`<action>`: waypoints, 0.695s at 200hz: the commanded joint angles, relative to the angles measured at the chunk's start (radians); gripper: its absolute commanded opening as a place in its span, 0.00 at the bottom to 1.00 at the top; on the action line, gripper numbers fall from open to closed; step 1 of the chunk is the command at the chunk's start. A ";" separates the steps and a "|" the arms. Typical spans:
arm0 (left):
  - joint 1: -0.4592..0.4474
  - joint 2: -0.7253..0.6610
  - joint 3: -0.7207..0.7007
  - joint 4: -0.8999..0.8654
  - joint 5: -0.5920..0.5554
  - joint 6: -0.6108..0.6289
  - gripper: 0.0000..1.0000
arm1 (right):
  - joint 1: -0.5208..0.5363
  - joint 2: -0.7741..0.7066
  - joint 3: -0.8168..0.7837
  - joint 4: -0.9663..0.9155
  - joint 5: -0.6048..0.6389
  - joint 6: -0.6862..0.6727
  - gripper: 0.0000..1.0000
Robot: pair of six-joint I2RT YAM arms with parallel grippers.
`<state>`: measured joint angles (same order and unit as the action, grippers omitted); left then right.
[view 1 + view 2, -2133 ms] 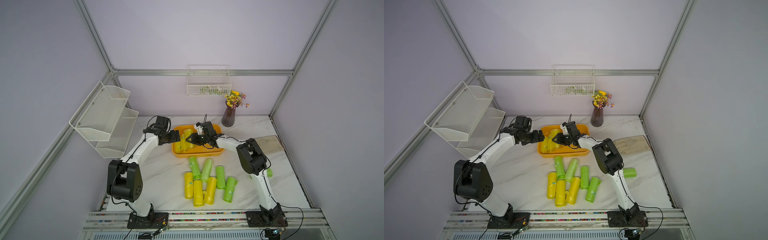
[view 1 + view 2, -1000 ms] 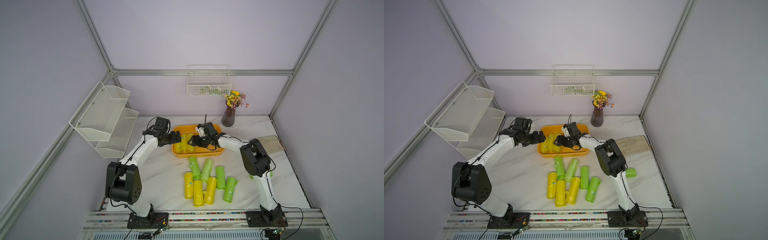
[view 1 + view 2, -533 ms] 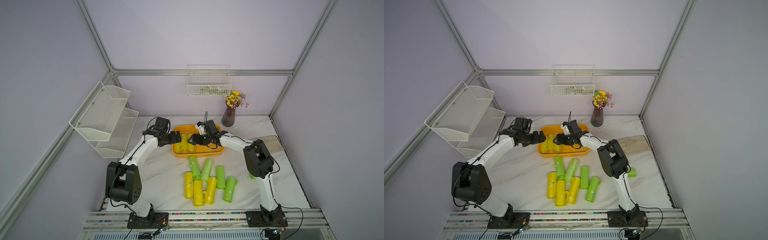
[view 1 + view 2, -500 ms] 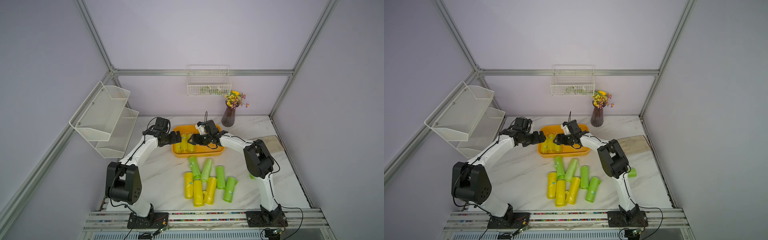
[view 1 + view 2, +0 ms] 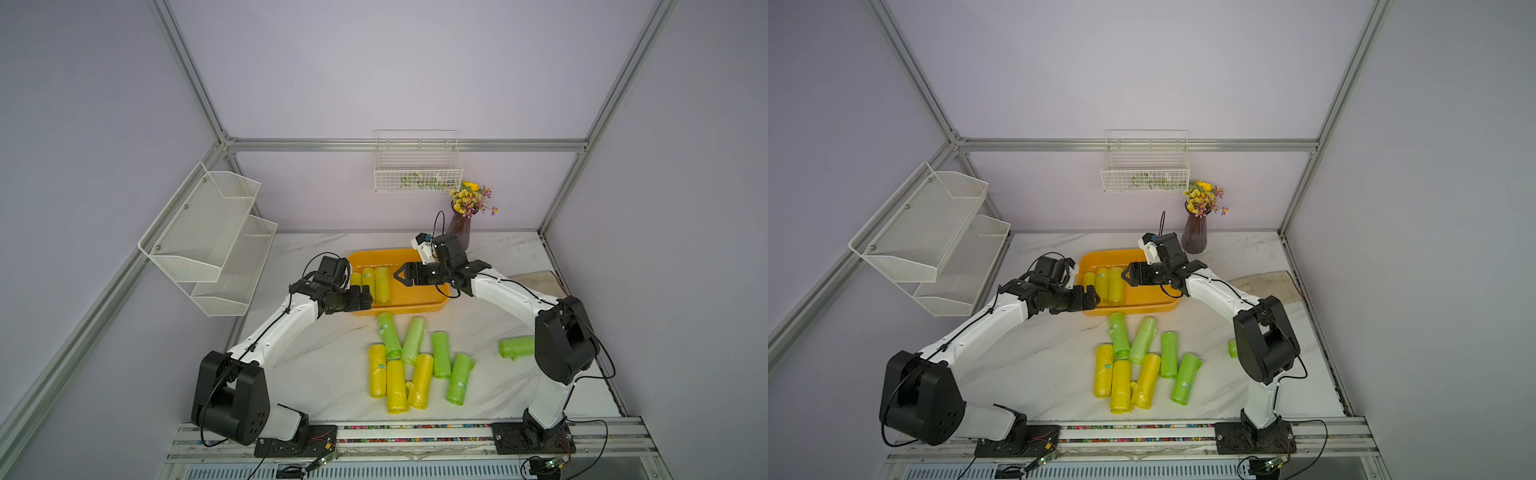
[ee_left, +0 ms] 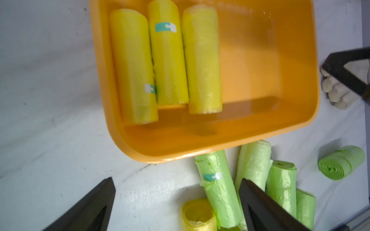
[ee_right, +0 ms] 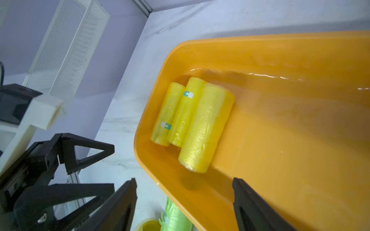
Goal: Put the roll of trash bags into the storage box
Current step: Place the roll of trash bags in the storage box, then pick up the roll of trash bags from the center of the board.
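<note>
The orange-yellow storage box (image 5: 415,309) (image 5: 1133,309) sits at the back middle of the table. Three yellow rolls of trash bags (image 5: 376,284) (image 5: 1108,284) (image 6: 168,60) (image 7: 192,120) lie side by side in its left end. My left gripper (image 5: 365,299) (image 5: 1092,300) (image 6: 176,180) hangs open and empty at the box's front left corner (image 6: 160,158). My right gripper (image 5: 401,277) (image 5: 1127,276) (image 7: 184,180) hovers open and empty over the box's middle, just right of those rolls. Several green and yellow rolls (image 5: 415,357) (image 5: 1142,361) lie on the table in front of the box.
A lone green roll (image 5: 515,347) lies beside the right arm's elbow. A vase of flowers (image 5: 459,226) stands behind the box's right end, under a white wire basket (image 5: 417,172) on the back wall. A white mesh shelf (image 5: 212,241) hangs at the left. A beige cloth (image 5: 536,278) lies at the right.
My right gripper has drawn a little to the right over the box and its jaws stand much wider. My left gripper has slid slightly toward the box's front corner.
</note>
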<state>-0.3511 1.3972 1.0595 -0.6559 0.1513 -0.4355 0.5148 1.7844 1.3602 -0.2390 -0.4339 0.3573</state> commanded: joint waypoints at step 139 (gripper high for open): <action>-0.286 0.008 -0.169 -0.085 0.004 -0.152 0.78 | -0.164 -0.281 -0.395 0.146 -0.027 0.080 0.81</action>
<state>-0.6205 1.3884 0.9058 -0.7380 0.1501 -0.5377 0.3756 1.5711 0.9844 -0.1257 -0.4664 0.4263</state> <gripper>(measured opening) 0.781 0.814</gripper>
